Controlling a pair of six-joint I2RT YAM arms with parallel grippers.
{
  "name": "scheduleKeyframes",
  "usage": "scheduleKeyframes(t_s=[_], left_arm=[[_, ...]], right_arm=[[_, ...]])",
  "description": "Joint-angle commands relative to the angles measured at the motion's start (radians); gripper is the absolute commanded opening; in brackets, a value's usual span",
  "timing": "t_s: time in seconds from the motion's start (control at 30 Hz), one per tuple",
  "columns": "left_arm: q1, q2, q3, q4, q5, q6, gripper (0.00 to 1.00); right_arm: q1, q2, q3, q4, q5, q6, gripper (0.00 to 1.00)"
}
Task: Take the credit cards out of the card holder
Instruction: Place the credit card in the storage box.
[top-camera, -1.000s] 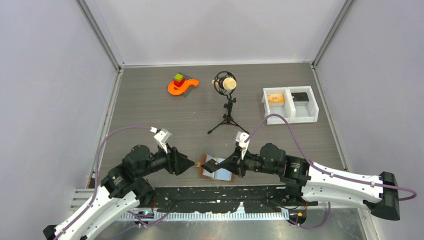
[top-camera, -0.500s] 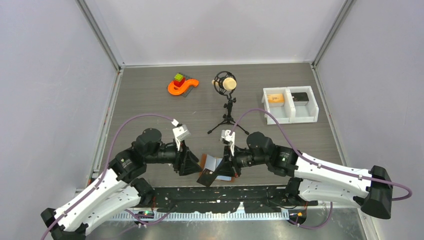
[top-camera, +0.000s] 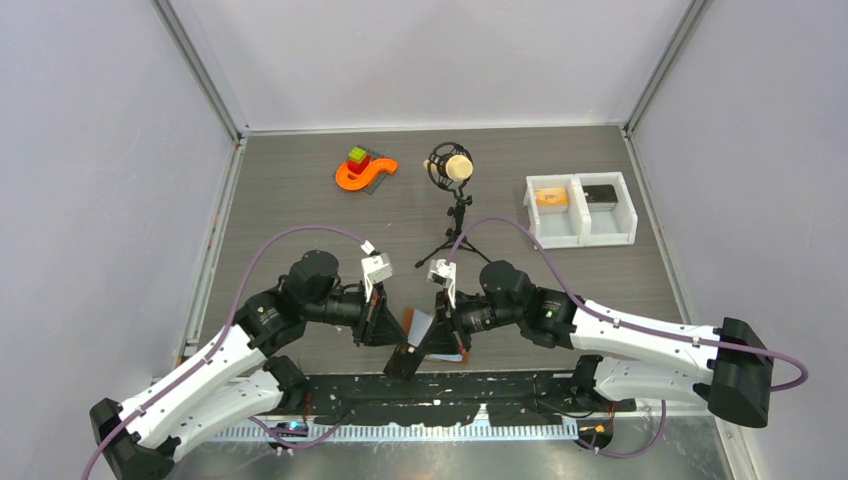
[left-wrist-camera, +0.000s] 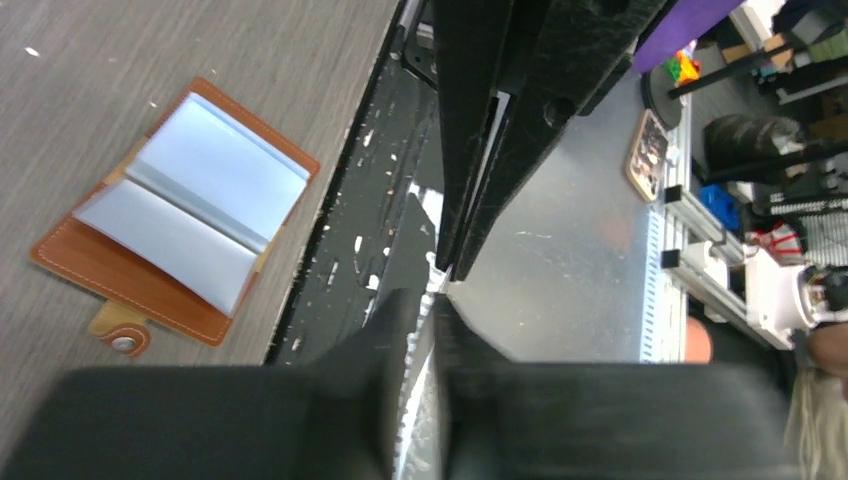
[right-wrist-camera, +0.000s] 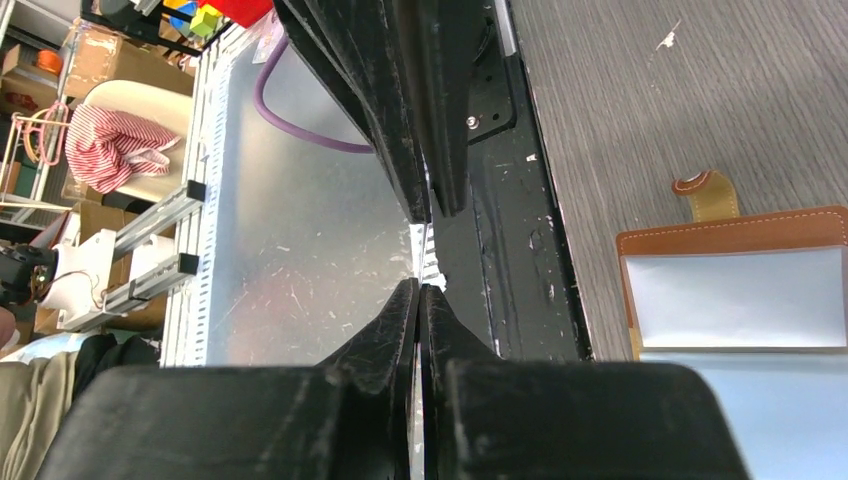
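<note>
The card holder (top-camera: 420, 322) lies open on the table near its front edge, brown leather outside and pale blue-grey inside (left-wrist-camera: 175, 215) (right-wrist-camera: 740, 285). A dark credit card (top-camera: 405, 360) hangs just in front of it, over the black base rail. My right gripper (right-wrist-camera: 420, 285) (top-camera: 440, 338) is shut on the card's thin edge. My left gripper (left-wrist-camera: 432, 298) (top-camera: 390, 330) meets it tip to tip from the left. Its jaws stand a narrow gap apart on either side of the same card edge.
A microphone on a small tripod (top-camera: 456, 205) stands mid-table behind the grippers. An orange curved toy with coloured blocks (top-camera: 364, 170) sits at the back left. At the back right is a white two-compartment bin (top-camera: 580, 232). The black base rail (top-camera: 520, 395) runs along the near edge.
The right gripper has drawn the dark card out of the holder, toward the front left. The left arm has swung in to meet it, and its jaws have narrowed round the card's edge.
</note>
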Motion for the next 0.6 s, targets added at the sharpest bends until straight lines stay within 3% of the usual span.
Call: scheduleKeyframes(t_s=[0.0, 0.2, 0.37, 0.43, 0.47, 0.57], left_arm=[[-0.005, -0.005, 0.012, 0.055, 0.035, -0.014, 0.0], [-0.006, -0.01, -0.024, 0.158, -0.007, -0.132, 0.0], [-0.004, -0.031, -0.038, 0.208, -0.043, -0.2, 0.0], [-0.003, -0.042, -0.033, 0.219, -0.059, -0.222, 0.0], [-0.003, -0.046, -0.025, 0.215, -0.071, -0.237, 0.0], [-0.002, -0.06, -0.003, 0.203, -0.107, -0.296, 0.0]], right_arm=[[-0.008, -0.008, 0.038, 0.092, 0.004, 0.024, 0.12], [-0.036, -0.084, -0.019, 0.152, 0.102, 0.097, 0.18], [-0.041, -0.149, -0.059, 0.145, 0.163, 0.112, 0.15], [-0.043, -0.165, -0.062, 0.128, 0.175, 0.117, 0.28], [-0.043, -0.177, -0.062, 0.116, 0.185, 0.125, 0.39], [-0.044, -0.22, -0.087, 0.125, 0.214, 0.156, 0.54]])
